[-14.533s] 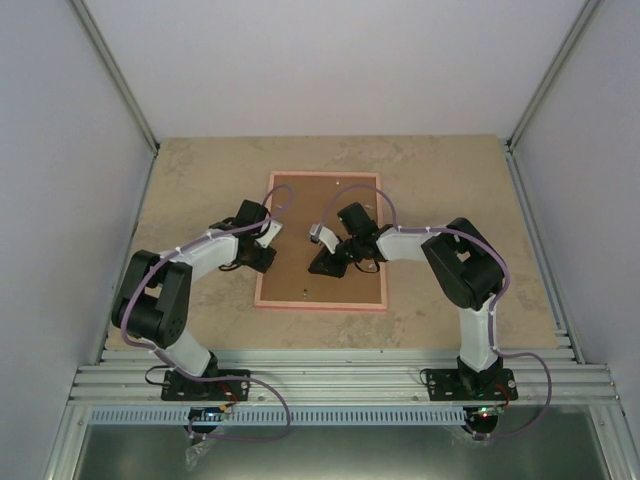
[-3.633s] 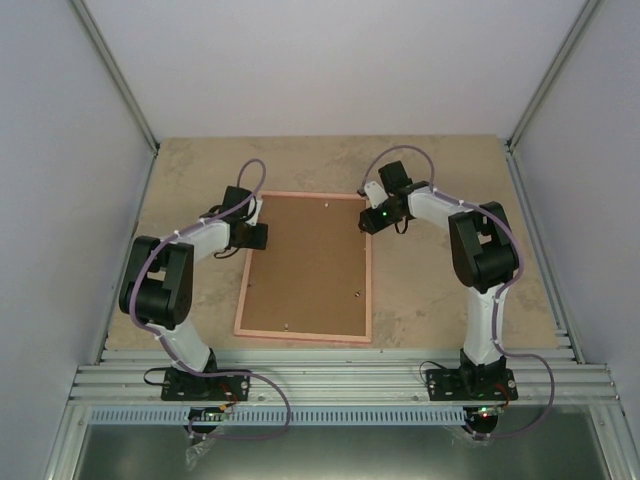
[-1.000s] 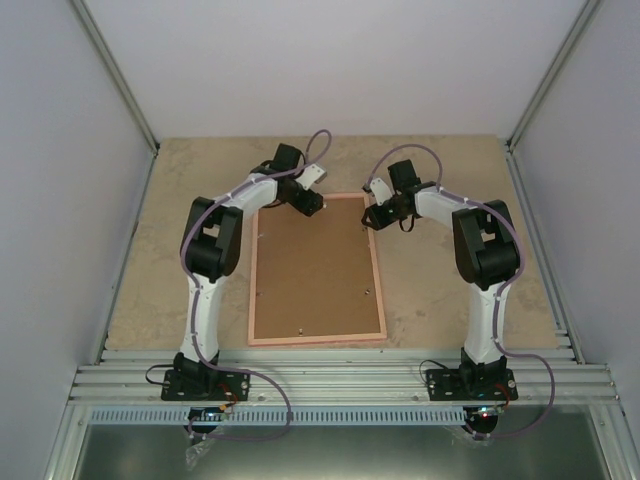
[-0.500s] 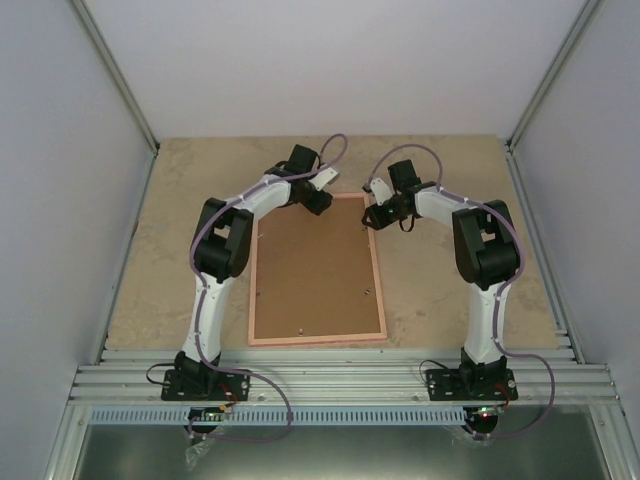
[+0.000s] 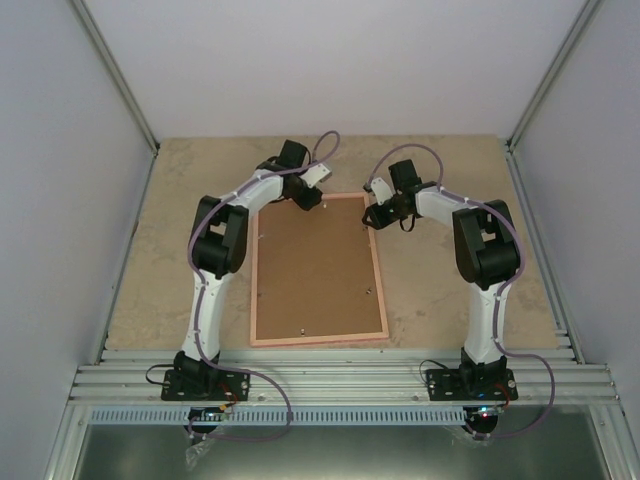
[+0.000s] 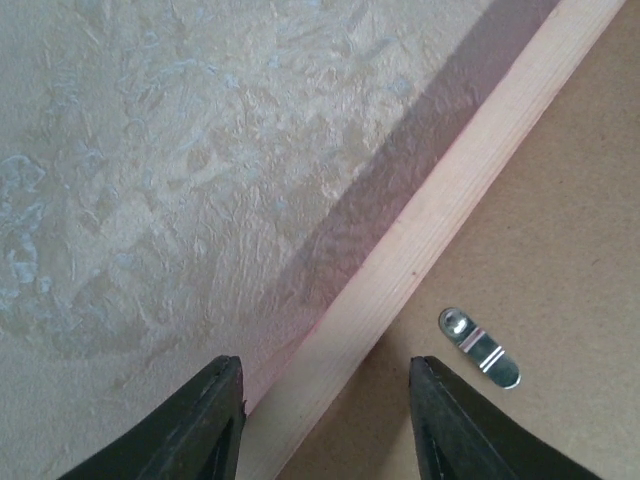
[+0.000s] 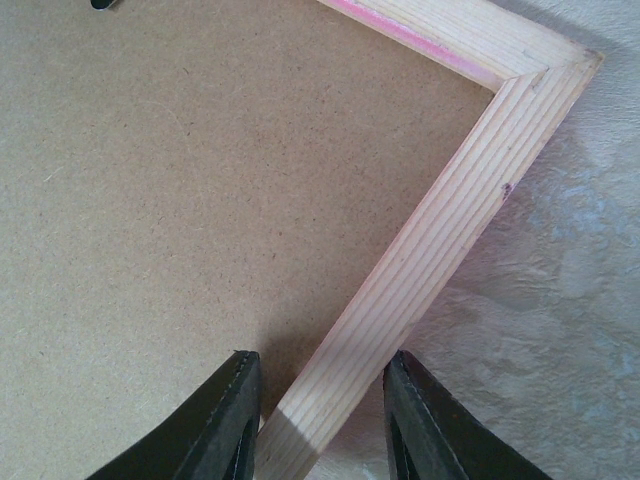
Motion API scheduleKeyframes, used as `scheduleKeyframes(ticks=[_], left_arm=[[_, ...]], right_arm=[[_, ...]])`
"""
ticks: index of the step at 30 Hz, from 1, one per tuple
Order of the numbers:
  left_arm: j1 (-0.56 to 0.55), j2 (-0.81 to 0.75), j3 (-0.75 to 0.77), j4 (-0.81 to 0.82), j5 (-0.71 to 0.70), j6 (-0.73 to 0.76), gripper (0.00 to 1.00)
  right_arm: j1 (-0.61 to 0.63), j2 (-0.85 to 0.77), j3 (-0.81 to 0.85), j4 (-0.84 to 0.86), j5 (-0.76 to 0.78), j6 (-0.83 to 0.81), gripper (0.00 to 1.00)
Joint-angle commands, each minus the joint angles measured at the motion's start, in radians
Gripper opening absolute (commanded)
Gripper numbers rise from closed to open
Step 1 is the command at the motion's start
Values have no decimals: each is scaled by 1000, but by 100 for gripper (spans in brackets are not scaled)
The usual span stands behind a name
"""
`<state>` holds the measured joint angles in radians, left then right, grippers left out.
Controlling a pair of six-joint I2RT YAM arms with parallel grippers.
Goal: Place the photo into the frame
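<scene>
Pinkish wood rims the frame (image 5: pixel 318 341), which lies back-up on the stone-patterned table (image 5: pixel 420 300). Its long sides run away from the arm bases, and the brown board (image 5: pixel 315 270) fills it. Both arms reach to its far end, the left one to the middle of the far rail and the right one to the far right corner.

The left gripper (image 6: pixel 325 375) is spread wide across a frame rail. One finger (image 6: pixel 215 420) is over the table and the other over the board, and neither touches the wood. A small metal clip (image 6: pixel 480 347) lies flat on the board just inside that rail, near the inner finger.

The right gripper (image 7: pixel 322 375) is parted more narrowly and straddles the rail just short of the mitred corner. One finger (image 7: pixel 235 420) is over the board and the other over the table. The rail nearly fills the gap between them, and I cannot tell whether either finger touches it. A streak of bright pink shows along the inner edge of the far rail.
</scene>
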<state>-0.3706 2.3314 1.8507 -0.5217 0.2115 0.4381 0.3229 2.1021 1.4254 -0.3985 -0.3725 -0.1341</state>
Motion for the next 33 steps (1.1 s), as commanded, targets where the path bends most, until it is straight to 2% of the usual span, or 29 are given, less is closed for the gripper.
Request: scheduleKeyframes(ticks=[1,3,6,9,13,27,33], left_arm=[[12,-7,5,-33,72,-23,53],[7,-35,-10,-8,113,-60,62],[-15,-59,-30,19,101,-76,73],[-42,-53,-30,25,59,-73,76],[-53,-17,-12,25,-1,-73,76],[-34,27,-42,-21,-105,43,59],[-32,36,-46,-11,-161,60,47]], right_arm=[[-8,32,-19,-7,21,-35,35],[-8,33,-19,-5,19,-33,35],[-8,34,-19,-4,18,-33,35],[-8,36,-17,-5,18,-32,35],[-8,32,-17,-6,17,-32,35],[-13,28,-18,-8,19,-36,34],[-15,29,-17,-10,22,-38,34]])
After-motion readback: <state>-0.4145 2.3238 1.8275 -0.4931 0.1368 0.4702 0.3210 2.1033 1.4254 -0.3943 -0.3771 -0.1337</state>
